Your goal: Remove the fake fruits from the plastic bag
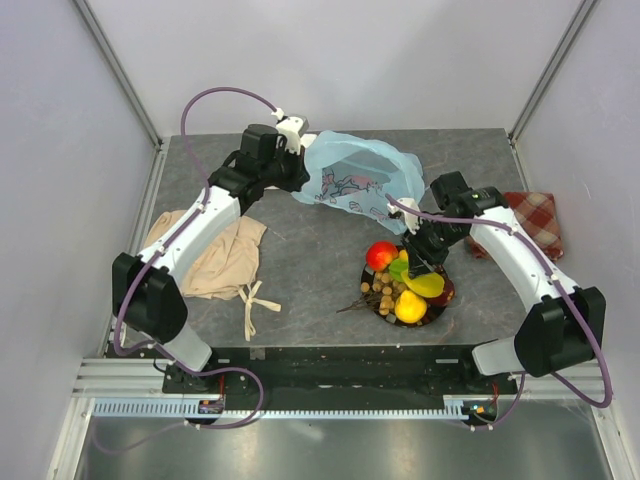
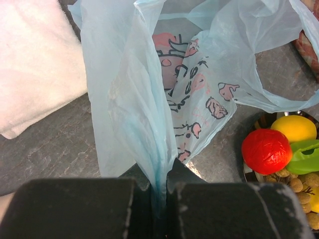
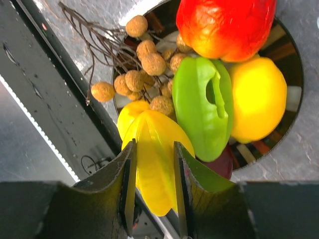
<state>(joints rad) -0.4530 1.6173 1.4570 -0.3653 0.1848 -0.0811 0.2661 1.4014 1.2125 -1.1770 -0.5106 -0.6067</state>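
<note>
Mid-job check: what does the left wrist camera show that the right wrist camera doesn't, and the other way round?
Left wrist only: the plastic bag, pinched in the shut left claw, with a white cloth beside it.
Right wrist only: the right claw closed on a ridged yellow star fruit.
Both: the red apple, yellow lemon, green piece and brown berry cluster on the dark dish.

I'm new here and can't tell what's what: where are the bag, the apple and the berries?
bag (image 1: 352,180): top view, on its printed side.
apple (image 1: 381,255): top view, on its red middle.
berries (image 3: 153,63): right wrist view, on one berry mid-cluster.
</note>
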